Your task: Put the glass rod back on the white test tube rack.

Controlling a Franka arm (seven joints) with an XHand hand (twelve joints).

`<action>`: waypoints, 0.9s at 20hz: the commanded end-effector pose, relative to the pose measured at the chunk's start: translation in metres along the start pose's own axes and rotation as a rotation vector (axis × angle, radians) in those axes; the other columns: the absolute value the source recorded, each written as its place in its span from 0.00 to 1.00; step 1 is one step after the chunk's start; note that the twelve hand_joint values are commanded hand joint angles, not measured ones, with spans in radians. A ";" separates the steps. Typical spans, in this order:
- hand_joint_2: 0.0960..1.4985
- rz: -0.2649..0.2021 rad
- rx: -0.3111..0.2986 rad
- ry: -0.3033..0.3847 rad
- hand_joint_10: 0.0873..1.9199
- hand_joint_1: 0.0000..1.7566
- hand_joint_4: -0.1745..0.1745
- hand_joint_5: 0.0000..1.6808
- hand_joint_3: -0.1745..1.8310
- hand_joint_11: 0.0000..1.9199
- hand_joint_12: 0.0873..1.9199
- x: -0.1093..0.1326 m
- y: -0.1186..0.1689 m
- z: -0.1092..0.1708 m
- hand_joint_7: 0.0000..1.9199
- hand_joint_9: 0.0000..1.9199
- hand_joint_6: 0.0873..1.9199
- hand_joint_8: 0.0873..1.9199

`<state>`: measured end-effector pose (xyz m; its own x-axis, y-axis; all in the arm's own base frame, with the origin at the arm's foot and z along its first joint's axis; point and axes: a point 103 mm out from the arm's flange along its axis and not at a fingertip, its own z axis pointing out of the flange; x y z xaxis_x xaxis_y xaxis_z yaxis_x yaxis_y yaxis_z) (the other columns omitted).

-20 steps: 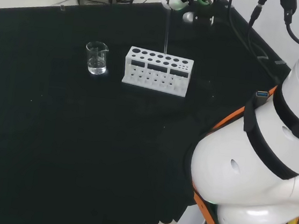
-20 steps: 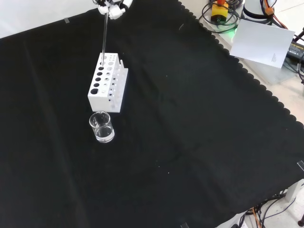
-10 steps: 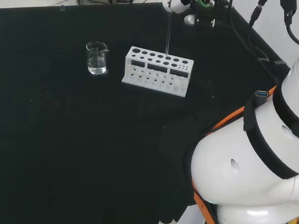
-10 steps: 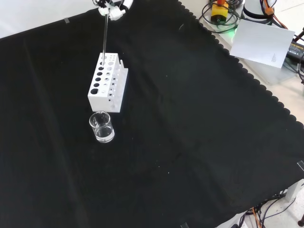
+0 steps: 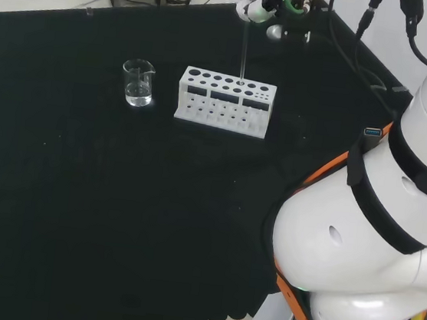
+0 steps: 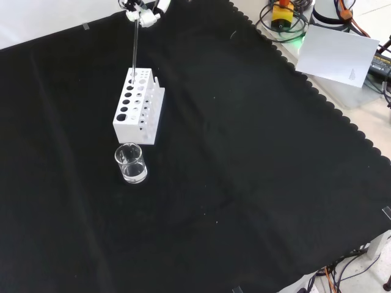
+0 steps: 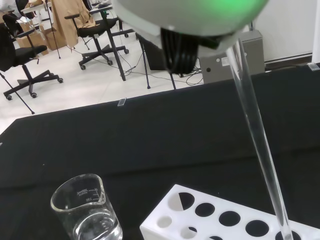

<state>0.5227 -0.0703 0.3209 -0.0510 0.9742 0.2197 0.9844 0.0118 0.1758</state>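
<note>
Going left to right in the head view, using the white test tube rack as the anchor: a little glass beaker sits just left of the rack, a bit of clear liquid in the bottom, nobody touching it. Then the rack itself, standing flat on the black cloth.

Above the rack's right-hand end is the hand, fingers curled in and pinching the top of the glass rod. The rod hangs nearly straight down, and its lower tip looks to be right at one of the holes near that end of the rack. From the wrist camera the rod runs down toward a dark hole at the rack's edge, but I honestly can't tell if the tip is inside yet or just over it.

What changed: compared with a second ago the hand has drifted a touch to the right along the rack, and the rod's tip went with it, from around the middle holes toward the right end ones. Rack and beaker haven't budged.

My read is it's lining up over its chosen hole, so lowering and letting go is what's left.
</note>
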 end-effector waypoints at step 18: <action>0.36 0.008 0.029 0.016 0.37 0.75 0.00 0.73 0.48 0.86 0.39 -0.016 0.017 0.022 0.67 0.85 0.24 0.50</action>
<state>0.5430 -0.0756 0.3134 -0.0576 0.9704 0.2344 0.9853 0.0174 0.1699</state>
